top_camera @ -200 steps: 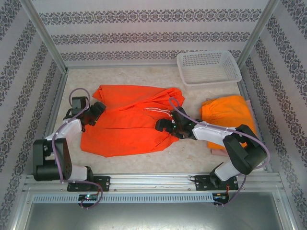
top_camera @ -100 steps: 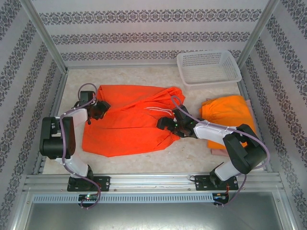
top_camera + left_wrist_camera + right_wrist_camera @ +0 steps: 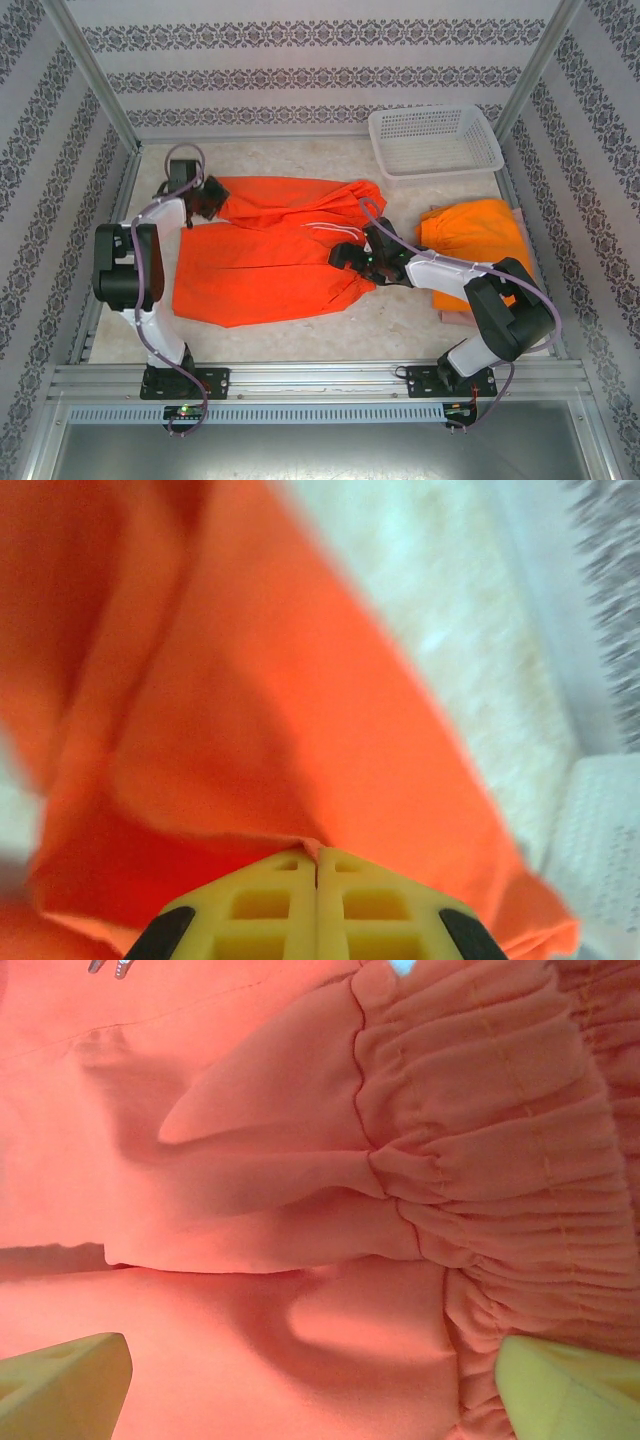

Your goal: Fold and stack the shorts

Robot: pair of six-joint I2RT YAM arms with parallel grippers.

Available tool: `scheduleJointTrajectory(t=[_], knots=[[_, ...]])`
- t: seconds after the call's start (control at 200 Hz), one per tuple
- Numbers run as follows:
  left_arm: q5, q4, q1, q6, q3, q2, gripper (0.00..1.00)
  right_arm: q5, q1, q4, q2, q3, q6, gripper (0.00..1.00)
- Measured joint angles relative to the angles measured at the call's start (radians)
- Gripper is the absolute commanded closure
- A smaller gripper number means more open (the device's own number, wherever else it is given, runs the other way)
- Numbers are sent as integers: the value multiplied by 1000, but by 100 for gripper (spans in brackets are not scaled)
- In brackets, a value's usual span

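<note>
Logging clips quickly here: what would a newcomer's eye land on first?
The bright orange shorts spread across the middle of the table, its far-left corner pinched in the shut left claw. The right claw hangs open over the gathered waist, and a folded orange pair lies at right, near the white basket.

In the left wrist view, orange shorts (image 3: 250,710) a blur (table (image 3: 450,610) too), left pincer (image 3: 317,855) cropped by the bottom edge.
</note>
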Motion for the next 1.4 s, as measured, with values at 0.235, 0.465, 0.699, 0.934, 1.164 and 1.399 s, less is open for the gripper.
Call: scheduleJointTrajectory(t=[0.235, 0.465, 0.699, 0.934, 1.164, 1.399], knots=[[-71, -87, 14, 12, 620, 253, 92, -13, -6, 47, -19, -40, -5, 2], [-92, -198, 31, 16, 1040, 565, 24, -25, -5, 70, -54, -71, -5, 2], [-78, -281, 44, 82, 855, 449, 0, -34, -3, -70, -135, -59, -6, 2], [-37, -59, 43, 79, 123, -220, 0, -3, -11, -182, -120, 165, -56, 2], [-30, 70, 19, 35, -444, -582, 0, 34, -52, -209, 141, 473, -127, 2], [-78, 40, 17, 14, -733, -688, 0, 37, -58, -281, 424, 700, -186, 2]])
